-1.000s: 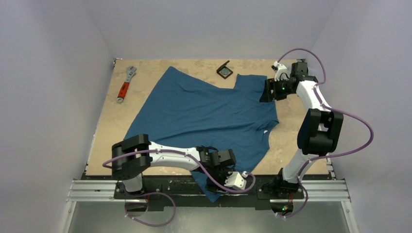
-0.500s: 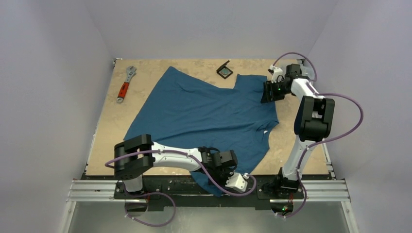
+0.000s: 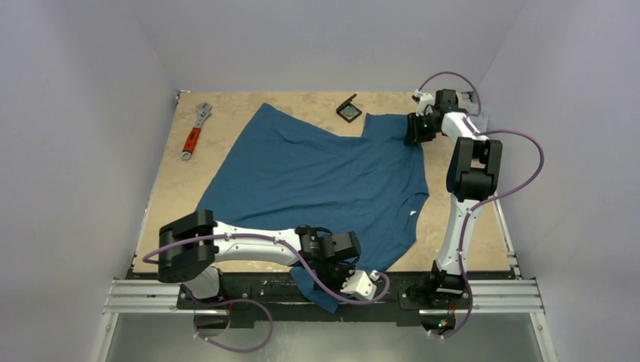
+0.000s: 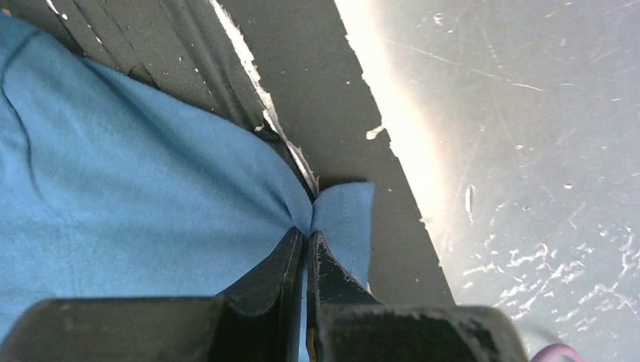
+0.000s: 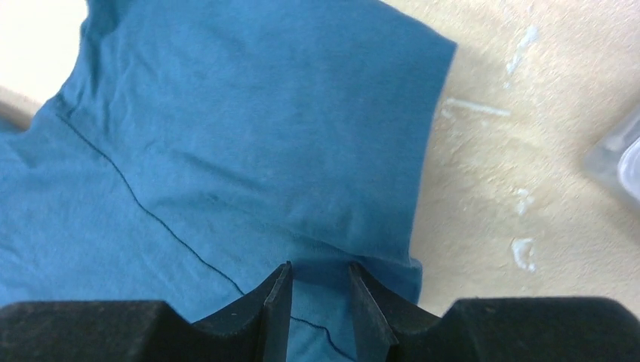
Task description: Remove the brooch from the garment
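Note:
The garment (image 3: 324,177), a dark teal T-shirt, lies spread over the table, its white neck label (image 3: 412,213) near the right edge. The brooch is hidden in every view. My left gripper (image 3: 323,271) is at the near edge over the black rail. In the left wrist view this gripper (image 4: 305,232) is shut on a pinched corner of the garment (image 4: 151,196). My right gripper (image 3: 412,132) is at the far right over a sleeve. Its jaws (image 5: 317,265) stand apart, pressed onto the garment (image 5: 249,136), with a ridge of cloth bunched between them.
A small black square frame (image 3: 349,111) sits at the far edge beside the shirt. A red-handled wrench (image 3: 195,130) lies at the far left. Bare tan tabletop (image 5: 513,113) shows right of the sleeve, with a clear object (image 5: 620,158) at that view's edge.
My left gripper has closed on the shirt's near corner and shifted slightly left. My right arm has moved toward the far edge, and its jaws have narrowed over the sleeve.

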`<state>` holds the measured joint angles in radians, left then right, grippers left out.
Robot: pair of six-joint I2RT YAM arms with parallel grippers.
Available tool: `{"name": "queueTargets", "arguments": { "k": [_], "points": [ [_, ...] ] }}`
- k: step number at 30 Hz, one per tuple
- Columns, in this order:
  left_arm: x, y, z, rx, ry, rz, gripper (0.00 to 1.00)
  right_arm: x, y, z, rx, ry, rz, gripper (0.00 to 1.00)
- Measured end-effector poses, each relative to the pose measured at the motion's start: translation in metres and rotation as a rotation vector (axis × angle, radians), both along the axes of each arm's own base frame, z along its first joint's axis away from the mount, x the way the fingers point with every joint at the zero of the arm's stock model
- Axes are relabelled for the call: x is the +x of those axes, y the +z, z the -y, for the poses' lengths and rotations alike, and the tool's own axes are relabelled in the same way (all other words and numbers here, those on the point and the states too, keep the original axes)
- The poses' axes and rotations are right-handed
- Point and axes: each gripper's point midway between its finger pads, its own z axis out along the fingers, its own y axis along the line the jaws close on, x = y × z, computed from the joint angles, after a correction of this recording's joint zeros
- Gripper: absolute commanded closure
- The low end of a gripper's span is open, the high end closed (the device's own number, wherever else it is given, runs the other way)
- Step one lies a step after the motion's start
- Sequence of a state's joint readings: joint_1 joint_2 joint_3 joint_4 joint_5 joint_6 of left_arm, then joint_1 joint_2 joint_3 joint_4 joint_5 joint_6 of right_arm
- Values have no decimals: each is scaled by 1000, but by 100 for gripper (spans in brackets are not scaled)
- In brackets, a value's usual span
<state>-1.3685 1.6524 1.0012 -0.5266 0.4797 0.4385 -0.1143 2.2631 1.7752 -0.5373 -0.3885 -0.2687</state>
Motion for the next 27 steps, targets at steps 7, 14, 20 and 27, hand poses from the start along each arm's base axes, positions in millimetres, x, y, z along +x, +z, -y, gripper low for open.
{"name": "queueTargets", "arguments": {
  "k": [7,14,20,27],
  "points": [
    [-4,17,-2,-57,-24,-32,91,18,1,3,-19,-39,18,63],
    [6,18,-4,-52,10,-51,49,18,0,13,-88,-51,32,63],
    [44,31,-3,-62,170,-113,37,6,-1,27,-168,-42,28,52],
    [88,61,-8,-117,381,-158,0,2,2,32,-163,-12,30,27]
  ]
}}
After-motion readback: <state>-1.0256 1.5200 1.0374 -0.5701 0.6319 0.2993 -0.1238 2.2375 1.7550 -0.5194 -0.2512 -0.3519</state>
